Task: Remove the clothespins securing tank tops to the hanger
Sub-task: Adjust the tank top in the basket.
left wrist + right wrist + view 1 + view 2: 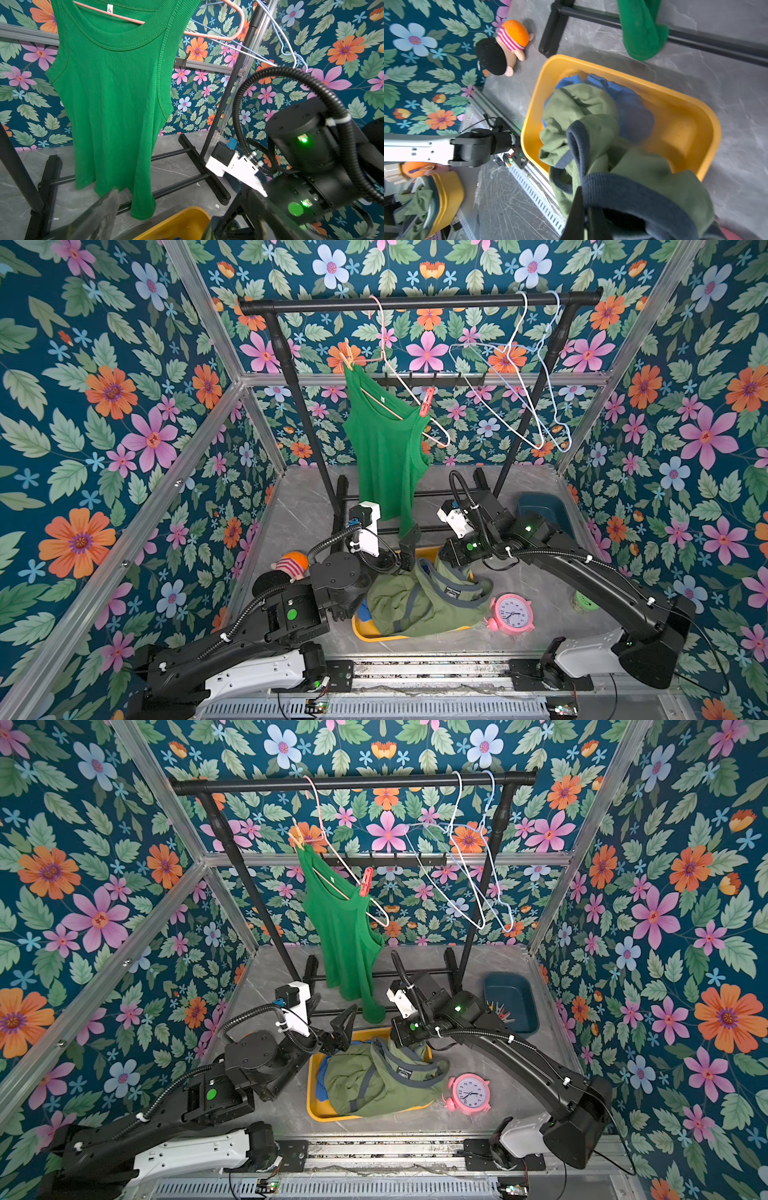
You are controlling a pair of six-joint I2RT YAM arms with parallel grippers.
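Note:
A bright green tank top (pixel 386 448) hangs on a pink hanger (pixel 382 344) from the black rail. A red clothespin (pixel 427 402) pins one strap and a peach clothespin (pixel 347 354) pins the higher one. The olive tank top (pixel 424 601) lies heaped over the blue tank top (pixel 629 99) in a yellow bin (pixel 361 632). My right gripper (pixel 584 214) is shut at the bin's far edge, with the olive top's fabric and grey trim (pixel 612 193) bunched at its jaws. My left gripper (pixel 172 218) stands open and empty just below the green top's hem (pixel 143 207).
Two bare hangers (pixel 511 377), white and pale blue, hang at the rail's right end. A dark blue tub (pixel 511 998) at the right holds loose clothespins (pixel 500 1011). A pink alarm clock (pixel 513 612) stands right of the yellow bin and a doll (pixel 291 566) lies left of it. The rack's black base bars (pixel 176 187) cross the floor.

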